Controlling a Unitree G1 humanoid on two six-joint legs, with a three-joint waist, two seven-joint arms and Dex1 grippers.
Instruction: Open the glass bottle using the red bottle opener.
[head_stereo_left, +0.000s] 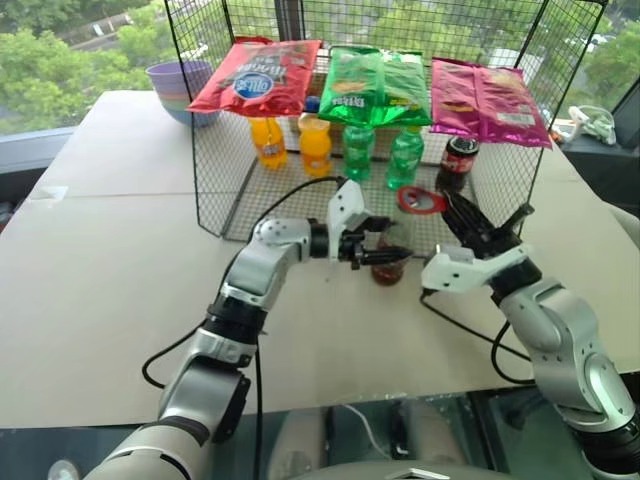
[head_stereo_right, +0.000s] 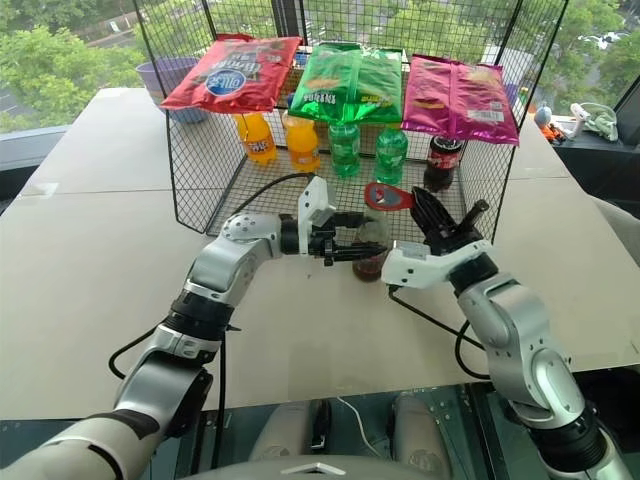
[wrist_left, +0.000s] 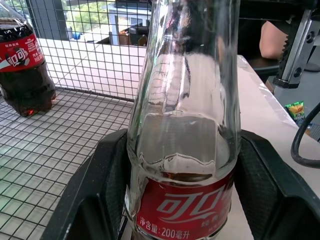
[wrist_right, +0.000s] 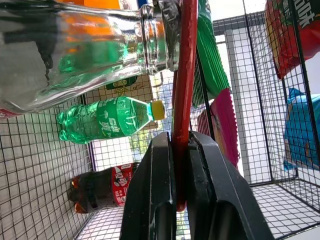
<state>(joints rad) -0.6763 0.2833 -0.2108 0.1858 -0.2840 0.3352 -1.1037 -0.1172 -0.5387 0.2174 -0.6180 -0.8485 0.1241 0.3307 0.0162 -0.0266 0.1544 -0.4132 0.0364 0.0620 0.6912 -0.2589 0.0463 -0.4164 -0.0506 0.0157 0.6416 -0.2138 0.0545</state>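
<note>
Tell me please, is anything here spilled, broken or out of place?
Nothing stands out. The glass bottle stands upright in the left gripper, the red bottle opener sits over its top, and no liquid is spilled.

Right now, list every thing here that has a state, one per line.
glass bottle: upright, gripped, cola only at the bottom
left hand: closed around the glass bottle
red bottle opener: held, ring head at the bottle's mouth
right hand: shut on the red bottle opener
dark cola bottle: upright in the wire rack, capped
</note>
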